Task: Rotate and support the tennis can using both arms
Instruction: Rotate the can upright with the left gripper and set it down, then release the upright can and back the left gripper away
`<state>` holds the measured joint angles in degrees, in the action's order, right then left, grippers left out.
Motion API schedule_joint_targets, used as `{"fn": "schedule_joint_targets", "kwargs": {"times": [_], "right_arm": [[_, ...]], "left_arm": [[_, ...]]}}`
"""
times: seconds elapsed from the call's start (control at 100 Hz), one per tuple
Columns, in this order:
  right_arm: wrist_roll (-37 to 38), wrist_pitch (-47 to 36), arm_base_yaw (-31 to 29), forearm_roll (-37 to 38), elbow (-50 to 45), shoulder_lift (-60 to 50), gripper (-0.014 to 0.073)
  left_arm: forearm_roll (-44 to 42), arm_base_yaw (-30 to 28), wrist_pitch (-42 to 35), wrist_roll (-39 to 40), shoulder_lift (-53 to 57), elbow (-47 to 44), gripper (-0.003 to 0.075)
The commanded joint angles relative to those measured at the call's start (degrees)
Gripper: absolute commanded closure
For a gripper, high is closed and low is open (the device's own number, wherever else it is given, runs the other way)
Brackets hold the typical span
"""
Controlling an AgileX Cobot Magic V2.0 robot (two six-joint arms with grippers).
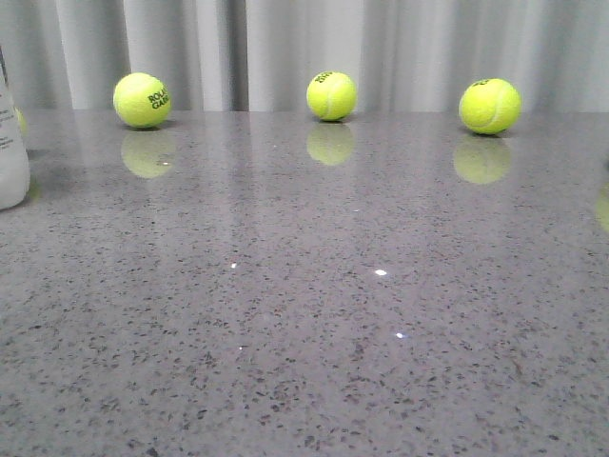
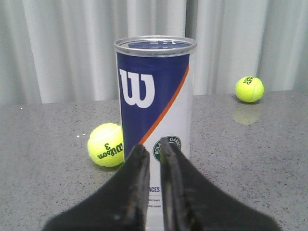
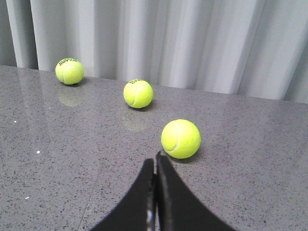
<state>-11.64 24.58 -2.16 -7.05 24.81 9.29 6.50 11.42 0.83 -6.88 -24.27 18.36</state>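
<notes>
The tennis can (image 2: pixel 154 91) stands upright on the grey table, with its navy section and white "W", an orange stripe, a round green emblem and a clear open rim on top. In the front view only a white sliver of the tennis can (image 1: pixel 9 152) shows at the far left edge. My left gripper (image 2: pixel 153 147) is right in front of the can's lower half; its jaws are nearly together with a thin slit and hold nothing. My right gripper (image 3: pixel 155 158) is shut and empty, well above the table, just short of a tennis ball (image 3: pixel 180 138).
Three tennis balls (image 1: pixel 142 100) (image 1: pixel 331 95) (image 1: pixel 489 106) lie along the back of the speckled table (image 1: pixel 304 314) before a grey curtain. Another ball (image 2: pixel 106 144) lies beside the can. Three balls (image 3: pixel 138 93) (image 3: pixel 70 71) show in the right wrist view.
</notes>
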Motion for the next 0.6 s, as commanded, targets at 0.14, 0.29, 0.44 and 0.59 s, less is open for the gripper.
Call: {"fn": "schedule_joint_targets", "kwargs": {"times": [0.14,0.29,0.44,0.59], "right_arm": [[0.0,-4.6,-0.3,-0.4,1.4,0.6,0.0662],[0.0,-4.6,-0.3,-0.4,1.4,0.6,0.0662],[0.0,-4.6,-0.3,-0.4,1.4,0.6,0.0662],[0.0,-4.6,-0.3,-0.4,1.4,0.6,0.0662]], "left_arm": [[0.5,0.0,-4.8,0.4,-0.5,1.7,0.0741],[0.5,0.0,-4.8,0.4,-0.5,1.7,0.0741],[0.5,0.0,-4.8,0.4,-0.5,1.7,0.0741],[-1.1,0.0,-4.8,-0.3,-0.5,1.7,0.0741]]}}
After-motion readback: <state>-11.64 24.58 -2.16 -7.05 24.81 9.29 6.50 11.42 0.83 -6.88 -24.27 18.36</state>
